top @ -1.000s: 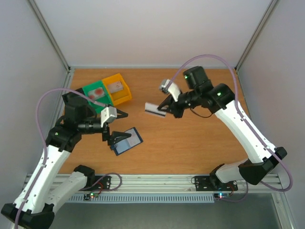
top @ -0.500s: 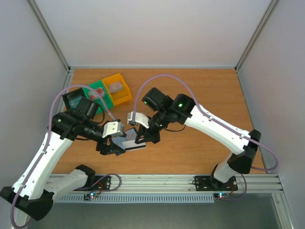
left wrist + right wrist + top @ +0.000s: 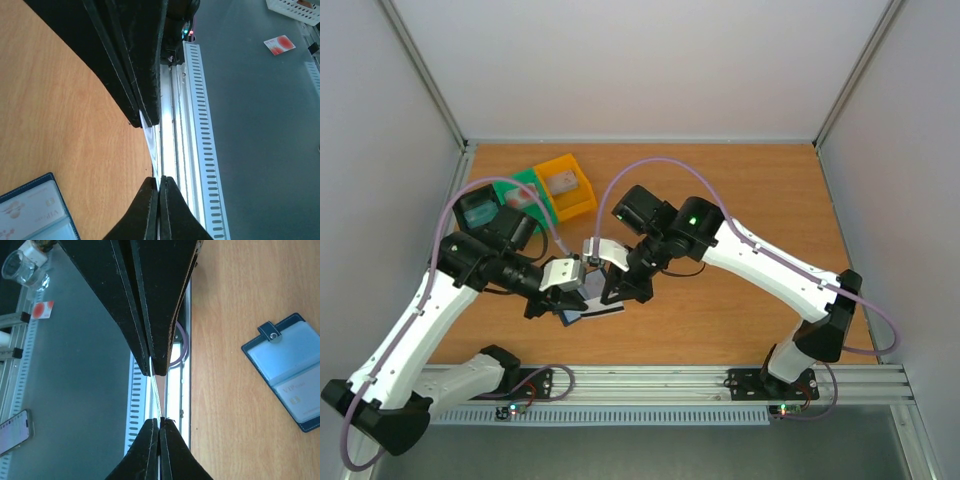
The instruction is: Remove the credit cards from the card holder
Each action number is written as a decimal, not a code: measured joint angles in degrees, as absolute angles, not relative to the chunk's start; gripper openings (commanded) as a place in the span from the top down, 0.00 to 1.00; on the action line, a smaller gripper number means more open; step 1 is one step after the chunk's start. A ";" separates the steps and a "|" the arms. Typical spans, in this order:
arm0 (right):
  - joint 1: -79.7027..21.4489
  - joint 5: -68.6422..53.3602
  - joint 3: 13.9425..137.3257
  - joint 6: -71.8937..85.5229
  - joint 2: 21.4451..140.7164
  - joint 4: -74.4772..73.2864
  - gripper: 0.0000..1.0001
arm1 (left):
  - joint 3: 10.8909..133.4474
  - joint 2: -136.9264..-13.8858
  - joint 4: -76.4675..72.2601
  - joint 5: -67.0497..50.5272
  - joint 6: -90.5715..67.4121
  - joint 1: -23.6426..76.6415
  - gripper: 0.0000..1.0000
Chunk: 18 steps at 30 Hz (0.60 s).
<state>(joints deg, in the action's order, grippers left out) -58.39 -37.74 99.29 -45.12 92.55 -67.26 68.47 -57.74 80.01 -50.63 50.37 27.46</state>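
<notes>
Clamping together on one end of a thin pale plastic credit card (image 3: 153, 150), the left tool (image 3: 159, 195) is sharing it with the right tool (image 3: 160, 435), which is pinching the opposite end. Doing this handover well is probably meaning one side letting go before the other pulls, with no twisting. Beyond them, at the right of the right wrist frame, the navy-blue bifold card holder (image 3: 286, 375) is lying open on the wooden tabletop (image 3: 235, 300), a pocketed card (image 3: 295, 400) showing inside. In the wrist views the held card is showing only its edge, so its face is unreadable, and overhead the arms are hiding much of the holder.
</notes>
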 measured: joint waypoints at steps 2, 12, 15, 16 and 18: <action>-58.37 -37.74 99.29 -44.99 92.27 -67.33 0.88 | 68.25 -57.71 79.33 -50.72 50.35 27.46 1.00; -55.53 -34.26 77.54 -40.47 72.34 -47.24 0.17 | 58.30 -46.65 60.60 -52.38 34.28 27.46 1.00; -54.02 -34.44 73.12 -37.52 68.01 -40.40 0.27 | 54.50 -41.80 52.36 -53.01 27.55 27.46 1.00; -54.00 -34.65 72.66 -36.80 67.75 -38.85 0.34 | 54.02 -41.06 50.37 -53.30 25.82 27.46 1.00; -54.00 -35.07 72.53 -35.27 68.20 -36.34 0.52 | 53.71 -40.95 46.83 -53.76 23.18 27.46 1.00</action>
